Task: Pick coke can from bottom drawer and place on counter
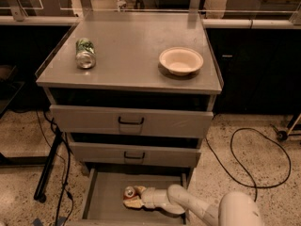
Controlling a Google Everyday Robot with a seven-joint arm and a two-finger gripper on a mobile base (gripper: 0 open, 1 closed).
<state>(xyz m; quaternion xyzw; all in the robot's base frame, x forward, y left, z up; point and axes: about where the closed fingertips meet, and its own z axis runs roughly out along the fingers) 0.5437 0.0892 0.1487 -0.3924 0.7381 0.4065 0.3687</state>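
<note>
Camera view shows the coke can [129, 191] inside the bottom drawer [107, 202], which is pulled out at the 6 o'clock edge of the scene. The can lies on the drawer's flat floor, a little left of centre, with its silver top turned upward toward the camera. The gripper [135, 200] is right against the can at its 5 o'clock side, low in the drawer. The white arm [190, 205] reaches in from the 4 o'clock corner. Whether the gripper has closed on the can or only sits beside it cannot be told. The can looks to be resting on the drawer floor, not lifted. Above, at 12 o'clock from the can, the two taller drawers [131, 122] with black handles are shut. Above them lies the counter [136, 36], with a green can [85, 53] on its side at 10 o'clock and a pale bowl [181, 60] at 1 o'clock. The middle of the counter between them is bare. A black cable [263, 160] loops on the floor at 3 o'clock. By my reading the task is at the grasp: the drawer is open and the can has been reached, but lifting it out and setting it on the counter are not yet done.
</note>
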